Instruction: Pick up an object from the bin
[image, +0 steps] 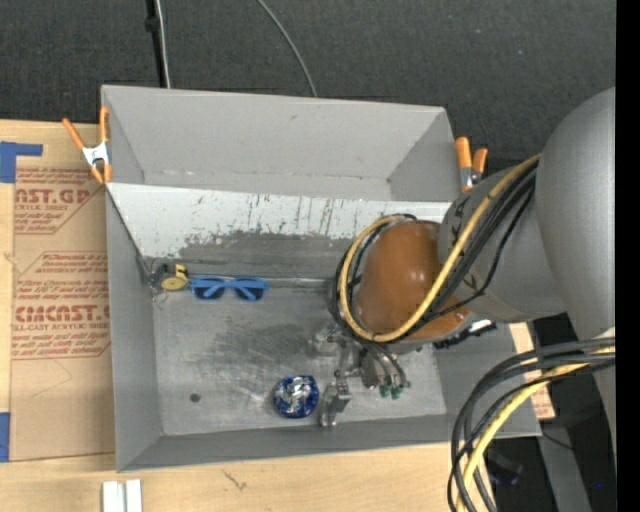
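My gripper (335, 398) hangs low over the bin's front edge, right of the middle, its fingers pointing down at the floor. Just to its left lies a small blue and white ball (296, 397), close beside the fingers and not between them. A pair of blue toy glasses (230, 289) lies at the back left of the floor, far from the gripper. Left of the glasses sits a small yellow round thing (175, 281) against the back wall.
The arm with its orange cover and cables comes in from the right and hides the bin's right part. A small green bit (392, 389) shows under the wrist. The floor between the glasses and the ball lies bare.
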